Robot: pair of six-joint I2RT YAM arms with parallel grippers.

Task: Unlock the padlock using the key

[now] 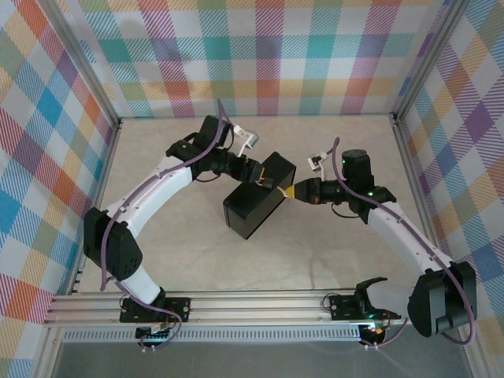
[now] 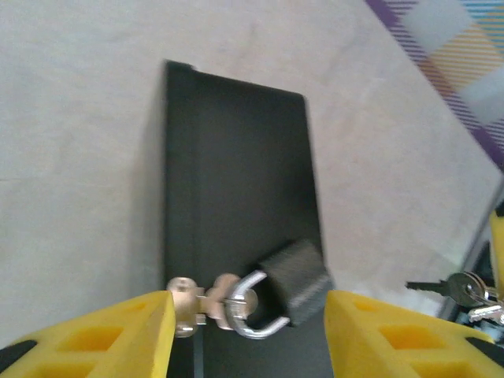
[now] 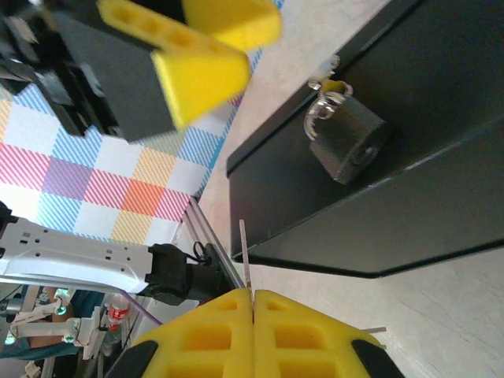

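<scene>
Looking down on the table (image 1: 197, 260) from the top external view, an observer sees the dark box (image 1: 248, 211) near the middle of the table, slightly toward the far edge. The left gripper (image 1: 264, 181) is at the box's far side and the right gripper (image 1: 291, 193) is at its right-hand corner. In the left wrist view, the left gripper's yellow fingers (image 2: 110, 335) stand apart. The padlock (image 2: 293, 293) lies between them on the box face and touches neither finger. Its silvery shackle passes through a small metal hasp fitting and appears seated in the grey body. The key (image 2: 461, 287) is near the right edge of this view, just beside a yellow fingertip of the right gripper and apart from the padlock. In the right wrist view, the right gripper's fingers (image 3: 307, 331) are pressed together, clamped on the key, which is seen edge-on as a thin pale strip rising from between them. The padlock hangs on the box face above and to the right of the strip, apart from it. The left gripper's spread fingers sit at the upper left.
</scene>
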